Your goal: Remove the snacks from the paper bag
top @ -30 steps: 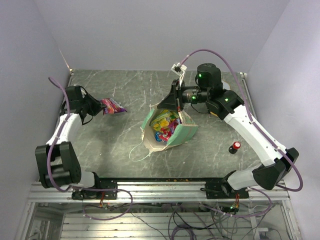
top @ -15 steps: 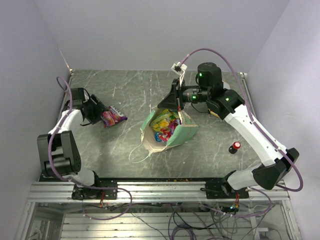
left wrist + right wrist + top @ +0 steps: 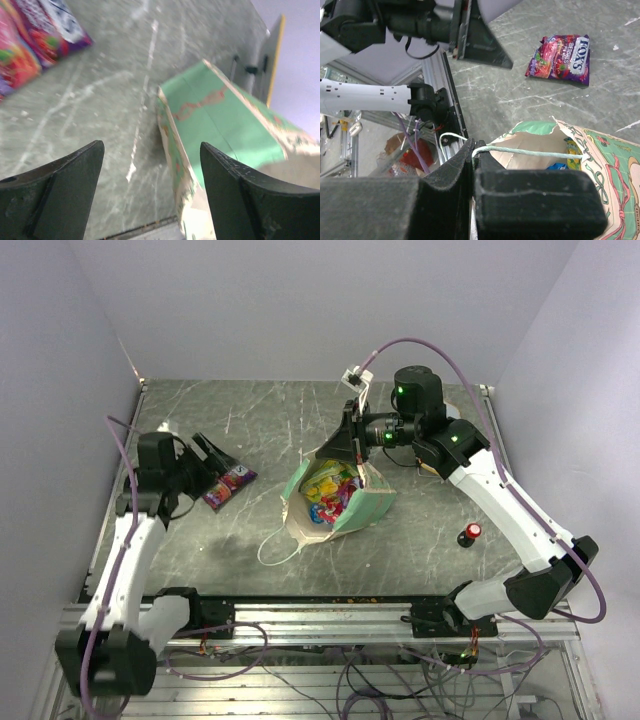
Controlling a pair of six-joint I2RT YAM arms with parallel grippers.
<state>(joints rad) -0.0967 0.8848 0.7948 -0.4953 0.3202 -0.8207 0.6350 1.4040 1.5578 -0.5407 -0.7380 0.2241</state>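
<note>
The left arm [image 3: 128, 545] stretches forward along the left side of the grey marbled worktop [image 3: 420, 540] with its wrist raised. The left fingers [image 3: 60, 190], two blunt black wedges, stand wide apart with nothing between them. On the worktop, well below their tips, lies a flat, glossy purple candy packet [image 3: 228, 483], printed face up. Its long axis runs diagonally from near left to far right in the overhead view.

The right arm [image 3: 495, 502] arches up from its base and bends back toward the middle. The right fingers [image 3: 530, 200], faced with a dark felt-like pad, are pinched shut on a thin pale string handle [image 3: 520, 151] of the mint-green paper bag [image 3: 365, 508]. The bag sits mid-worktop, creased, with its mouth gaping upward and shiny multicoloured snack wrappers [image 3: 330, 490] heaped inside. Its other string loop [image 3: 275, 545] lies on the worktop at the near left.
</note>
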